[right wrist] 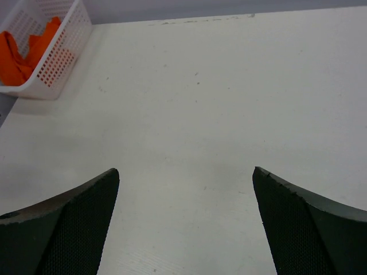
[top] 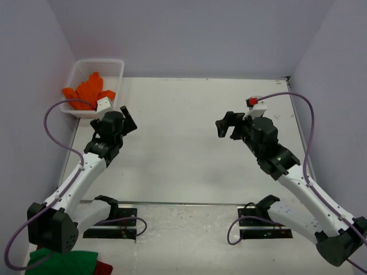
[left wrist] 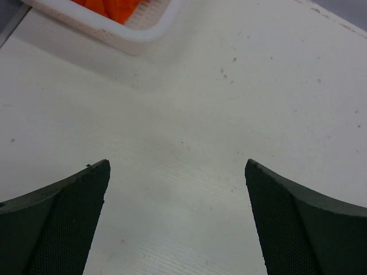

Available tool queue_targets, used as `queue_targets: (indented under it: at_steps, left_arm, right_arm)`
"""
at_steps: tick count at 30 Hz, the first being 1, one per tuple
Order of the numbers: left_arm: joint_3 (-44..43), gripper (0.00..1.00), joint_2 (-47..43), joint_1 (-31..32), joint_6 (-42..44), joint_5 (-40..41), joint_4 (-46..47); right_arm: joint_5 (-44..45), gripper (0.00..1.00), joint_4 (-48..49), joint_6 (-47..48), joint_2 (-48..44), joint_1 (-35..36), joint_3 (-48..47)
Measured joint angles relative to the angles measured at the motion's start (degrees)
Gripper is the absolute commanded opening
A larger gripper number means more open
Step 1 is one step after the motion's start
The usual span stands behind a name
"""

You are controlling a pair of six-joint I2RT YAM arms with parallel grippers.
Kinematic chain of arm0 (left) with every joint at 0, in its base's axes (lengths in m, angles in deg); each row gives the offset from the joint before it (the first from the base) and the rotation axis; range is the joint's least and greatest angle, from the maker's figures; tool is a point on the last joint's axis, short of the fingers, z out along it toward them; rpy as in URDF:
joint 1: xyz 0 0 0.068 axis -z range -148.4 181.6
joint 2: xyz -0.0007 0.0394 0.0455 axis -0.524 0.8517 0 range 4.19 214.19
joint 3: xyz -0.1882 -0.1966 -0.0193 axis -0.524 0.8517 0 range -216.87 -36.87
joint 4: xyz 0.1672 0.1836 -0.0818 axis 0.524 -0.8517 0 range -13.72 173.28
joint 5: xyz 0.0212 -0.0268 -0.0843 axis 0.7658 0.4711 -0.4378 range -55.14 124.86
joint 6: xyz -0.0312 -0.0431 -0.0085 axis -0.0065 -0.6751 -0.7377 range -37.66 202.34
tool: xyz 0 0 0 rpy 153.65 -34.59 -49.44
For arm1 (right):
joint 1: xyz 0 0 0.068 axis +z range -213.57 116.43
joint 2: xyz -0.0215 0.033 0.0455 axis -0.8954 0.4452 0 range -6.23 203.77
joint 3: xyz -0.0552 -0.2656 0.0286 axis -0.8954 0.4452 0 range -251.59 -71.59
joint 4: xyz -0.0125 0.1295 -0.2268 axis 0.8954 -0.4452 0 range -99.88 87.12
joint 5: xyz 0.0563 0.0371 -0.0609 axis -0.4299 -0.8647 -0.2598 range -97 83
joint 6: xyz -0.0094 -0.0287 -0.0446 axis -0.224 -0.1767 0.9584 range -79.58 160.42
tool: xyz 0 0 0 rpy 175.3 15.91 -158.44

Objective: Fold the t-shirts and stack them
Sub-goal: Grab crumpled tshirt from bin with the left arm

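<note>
Crumpled bright orange fabric t-shirts [top: 87, 89] heaped in white perforated plastic basket [top: 117, 64]. Left gripper [top: 128, 119], right gripper [top: 227, 126]: jaws apart, empty. Likely risk: fingers snag the mesh and drag the basket.

Light was even and bright; soft shadows lay beside the basket [right wrist: 54, 63]; wrist views blurred at near fingertips [left wrist: 69, 223].

basket [top: 117, 69]: white, latticed, at the table's far left corner, holding the t-shirts.
t-shirts [top: 86, 91]: orange, crumpled, heaped toward the basket's left side.
left gripper [top: 127, 118]: empty, over the table just beside the basket's near right corner.
right gripper [top: 227, 127]: fingers apart, empty, pointing left over the table's right half, well apart from the basket.
table [top: 178, 149]: white.
cloth [top: 57, 263]: green and red, near the left arm's base.
</note>
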State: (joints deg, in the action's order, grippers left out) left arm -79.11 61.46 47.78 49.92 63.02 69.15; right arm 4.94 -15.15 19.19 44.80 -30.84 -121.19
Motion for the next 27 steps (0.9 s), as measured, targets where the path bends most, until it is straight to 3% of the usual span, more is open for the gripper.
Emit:
queue_targets:
  at_steps: [5,9,13,21,27]
  left_arm:
    - [-11.1,0.98,9.9,-0.5,1.6,5.3,-3.7]
    - [-25.3,0.81,22.5,-5.5,2.5,7.0,-6.7]
    - [-40.4,0.75,38.0,-10.1,3.9,10.6,-10.2]
    - [-63.7,0.74,64.8,-14.5,7.8,14.9,-18.3]
    - [-69.8,0.73,71.6,-16.9,9.8,17.1,-21.3]
  right_arm:
    - [1.2,0.99,-3.9,-1.8,0.2,0.1,-1.1]
    - [-0.3,0.99,-5.0,-2.8,-1.6,1.1,-0.8]
    - [-0.5,0.99,-6.3,-3.6,-2.3,2.4,-0.9]
    - [-0.5,0.99,-8.4,-4.7,-0.6,7.7,-0.8]
    - [-0.6,0.99,-8.0,-4.9,1.1,10.1,0.3]
